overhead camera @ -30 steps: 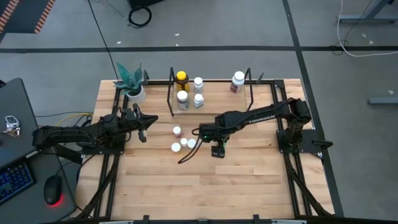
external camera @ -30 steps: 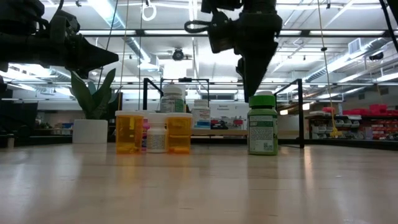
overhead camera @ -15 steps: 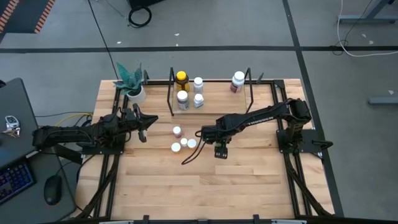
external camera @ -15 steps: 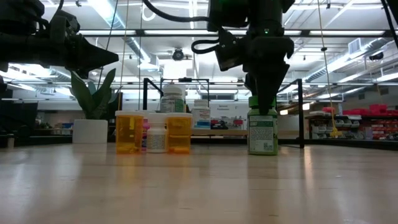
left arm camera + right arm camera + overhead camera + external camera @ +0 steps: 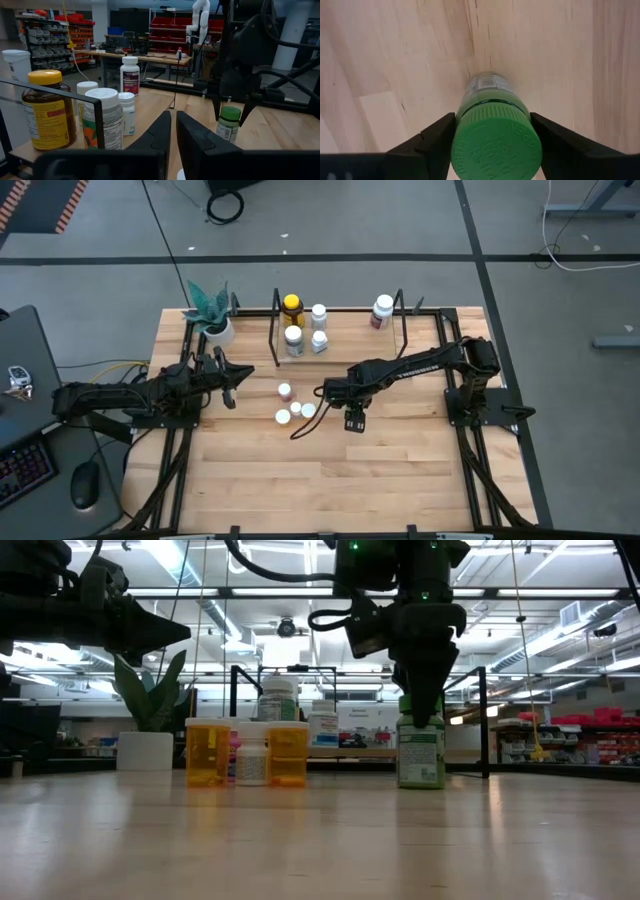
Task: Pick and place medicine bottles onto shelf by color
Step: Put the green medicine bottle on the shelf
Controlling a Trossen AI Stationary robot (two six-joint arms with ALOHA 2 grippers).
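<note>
The green medicine bottle [image 5: 421, 755] stands upright on its base on the table; in the high view my right gripper [image 5: 352, 420] hides it. That gripper is open and points down, one finger on each side of the green cap [image 5: 495, 145], and whether they touch it I cannot tell. My left gripper [image 5: 228, 383] is shut and hovers near the table's left side. The shelf [image 5: 274, 330] at the far edge holds several bottles, among them a yellow-capped amber one [image 5: 291, 305]. Four white-capped bottles [image 5: 285, 391] stand on the table between the grippers.
A white pot with a green plant [image 5: 213, 320] stands at the far left corner. Two orange bottles [image 5: 207, 753] and a small white one [image 5: 251, 760] stand left of the green bottle in the low view. Bare wood lies toward the near edge.
My right gripper has come down from above the green bottle until its fingers stand around the cap, then held there. The left arm has kept still.
</note>
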